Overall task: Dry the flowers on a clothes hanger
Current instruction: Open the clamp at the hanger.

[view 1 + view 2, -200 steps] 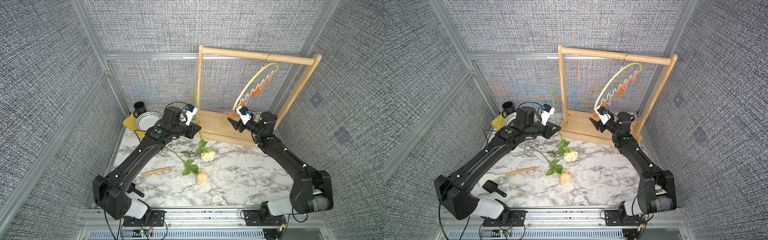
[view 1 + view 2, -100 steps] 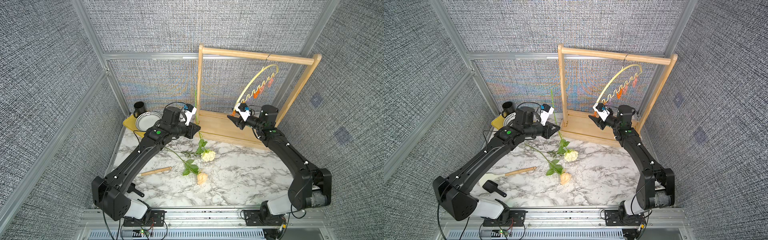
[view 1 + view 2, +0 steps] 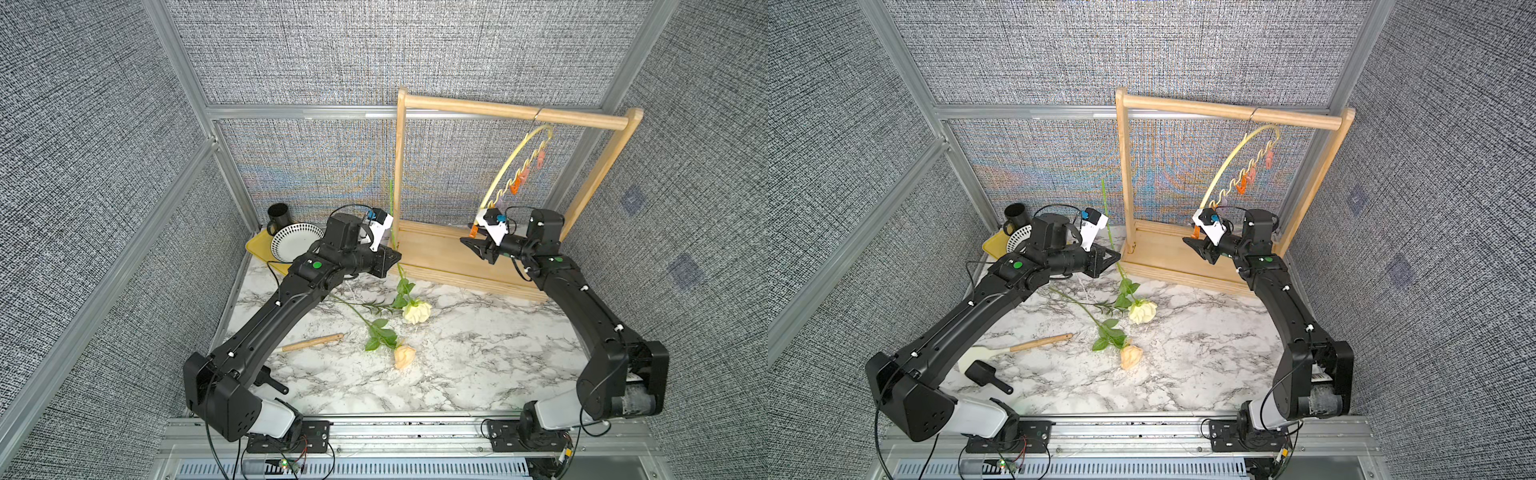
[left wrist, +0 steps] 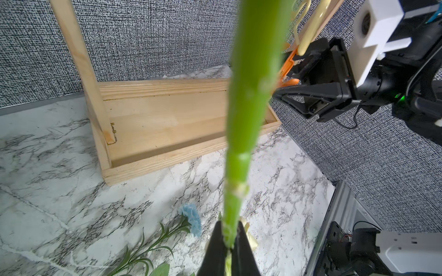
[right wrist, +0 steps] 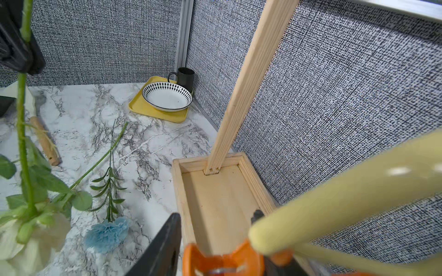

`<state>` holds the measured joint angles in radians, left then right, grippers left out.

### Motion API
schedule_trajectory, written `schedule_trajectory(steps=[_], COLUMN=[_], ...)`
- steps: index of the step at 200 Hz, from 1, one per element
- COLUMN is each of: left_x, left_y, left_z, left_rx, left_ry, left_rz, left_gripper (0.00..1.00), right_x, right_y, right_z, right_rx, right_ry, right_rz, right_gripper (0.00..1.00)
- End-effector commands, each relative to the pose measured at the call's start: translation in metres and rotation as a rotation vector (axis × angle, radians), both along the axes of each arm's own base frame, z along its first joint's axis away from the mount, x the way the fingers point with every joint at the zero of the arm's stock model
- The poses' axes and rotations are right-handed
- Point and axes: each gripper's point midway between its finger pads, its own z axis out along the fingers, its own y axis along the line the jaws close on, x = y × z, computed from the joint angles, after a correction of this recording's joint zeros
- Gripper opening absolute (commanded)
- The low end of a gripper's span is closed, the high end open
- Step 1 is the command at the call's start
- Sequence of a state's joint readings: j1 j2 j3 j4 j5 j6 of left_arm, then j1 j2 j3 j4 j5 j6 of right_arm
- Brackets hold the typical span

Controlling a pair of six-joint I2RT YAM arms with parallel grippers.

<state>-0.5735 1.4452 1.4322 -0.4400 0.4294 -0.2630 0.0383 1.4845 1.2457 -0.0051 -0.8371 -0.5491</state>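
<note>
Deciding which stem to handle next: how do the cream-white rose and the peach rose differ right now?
The cream-white rose hangs bloom-down, its stem pinched in the left end effector; the peach rose lies flat on the marble table, ungripped. The cream-white rose is paler, the peach rose warmer. Both have green leafy stems.

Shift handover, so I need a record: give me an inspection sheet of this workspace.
Surface: marble tabletop, nothing spilled.
Job's things: cream rose held bloom-down; peach rose, blue bloom lying; hanger hooked on wooden rack.
Clutter: spatula, black scoop, bowl, mug, yellow tray.
Grippers: left gripper shut on cream rose's stem; right gripper part open at orange clip.
Cables: black leads at both wrists.
Surroundings: grey fabric walls.
</note>
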Motion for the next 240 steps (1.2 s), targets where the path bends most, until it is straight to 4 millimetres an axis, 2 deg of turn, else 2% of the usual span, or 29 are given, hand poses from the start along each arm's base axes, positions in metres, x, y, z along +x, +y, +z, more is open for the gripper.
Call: schedule_trajectory(steps=[1, 58, 130, 176, 240], left_x=[0.001, 0.002, 0.020, 0.022, 0.024], left_y=[-0.002, -0.005, -0.016, -0.027, -0.029], left_z=[0.004, 0.004, 0.014, 0.014, 0.011], left_rx=[-0.016, -0.022, -0.026, -0.039, -0.046], left_ry=[-0.008, -0.004, -0.041, -0.023, -0.002], left_rz=[-0.010, -0.013, -0.025, -0.069, -0.066], left_gripper=[0.02, 0.02, 0.02, 0.02, 0.02], right_x=[-0.006, -0.013, -0.026, -0.036, -0.048], right_y=[-0.001, 0.000, 0.004, -0.015, -0.049], right_z=[0.003, 0.008, 0.000, -0.007, 0.005], right_rx=[0.007, 0.004, -0.008, -0.023, -0.048], right_ry=[0.013, 0.028, 0.124, 0.174, 0.111], right_rz=[0.028, 0.072, 0.150, 0.137, 0.047], right_gripper=[0.44, 0.41, 0.51, 0.52, 0.53])
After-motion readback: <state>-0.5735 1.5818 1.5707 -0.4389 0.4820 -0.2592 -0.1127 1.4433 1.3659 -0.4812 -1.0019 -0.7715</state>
